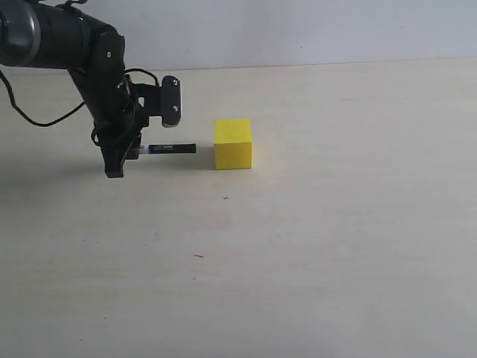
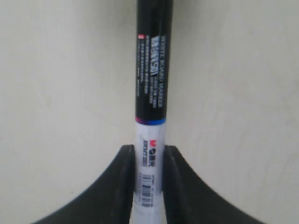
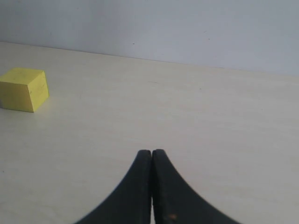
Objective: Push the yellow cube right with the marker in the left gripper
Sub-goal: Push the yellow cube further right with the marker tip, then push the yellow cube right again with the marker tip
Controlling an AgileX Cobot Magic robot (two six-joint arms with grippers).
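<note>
The yellow cube [image 1: 233, 144] rests on the pale table; it also shows far off in the right wrist view as the yellow cube [image 3: 23, 89]. My left gripper [image 1: 127, 153] is shut on the marker [image 1: 171, 149], which lies level and points right, its black tip a short gap left of the cube. Up close, the marker [image 2: 150, 116] has its white labelled barrel pinched between the black fingers [image 2: 125, 182], and my left gripper [image 2: 149, 154] hides the barrel's rear. My right gripper [image 3: 152, 153] is shut on nothing, well away from the cube.
The table [image 1: 313, 246] is a light beige surface with a few tiny dark specks [image 1: 226, 198]. A pale wall [image 1: 298, 30] runs along the far edge. The left arm's black cables [image 1: 30, 112] hang at the far left.
</note>
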